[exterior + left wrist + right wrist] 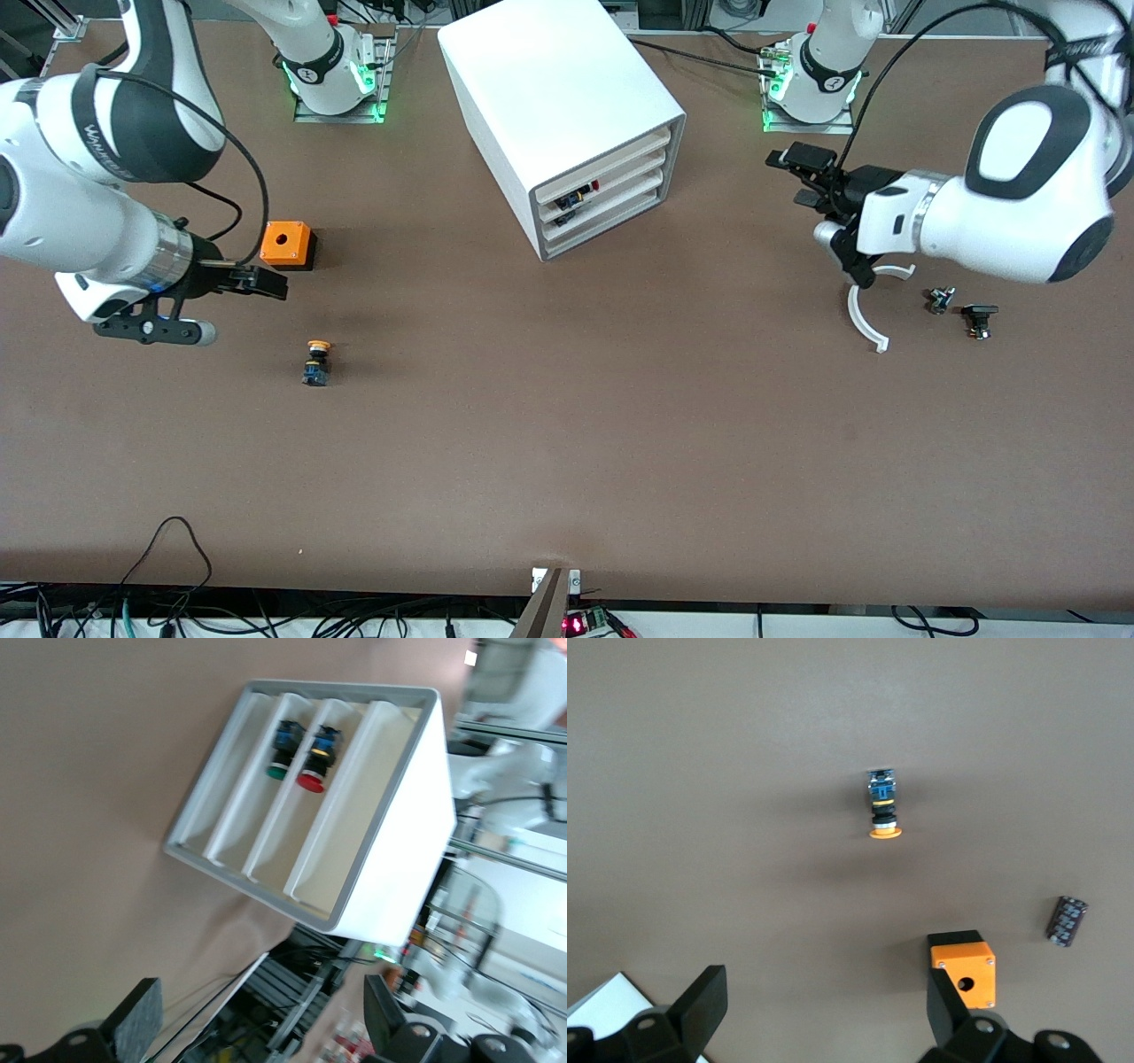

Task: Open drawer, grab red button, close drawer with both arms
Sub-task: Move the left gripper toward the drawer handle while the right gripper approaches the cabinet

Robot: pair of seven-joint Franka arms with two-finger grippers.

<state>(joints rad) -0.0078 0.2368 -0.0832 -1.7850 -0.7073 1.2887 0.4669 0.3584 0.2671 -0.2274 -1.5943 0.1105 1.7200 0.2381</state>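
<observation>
A brown table (567, 443) carries a big white cabinet (549, 97) at about twelve o'clock from its middle, its three stacked drawers turned toward the left arm's end. The second drawer (611, 184) from the top sits pushed in, and the red-capped button (592, 187) shows inside it; the left wrist view finds the same button (316, 760) lying next to a green-capped one (283, 749) in the drawer below.

The left gripper (828, 182) hangs over bare table at about three o'clock from the cabinet's front, well apart from it, its fingers (137, 1014) spread wide and holding nothing. Under that arm lie a white curved strip (864, 323) and two small dark parts (961, 306).

The right gripper (252, 279) hovers at the right arm's end, fingers (700, 1001) wide and empty, just beside an orange box (288, 244) with a hole. A yellow-capped button (316, 361) lies on the table at about five o'clock from that gripper, nearer the front camera.
</observation>
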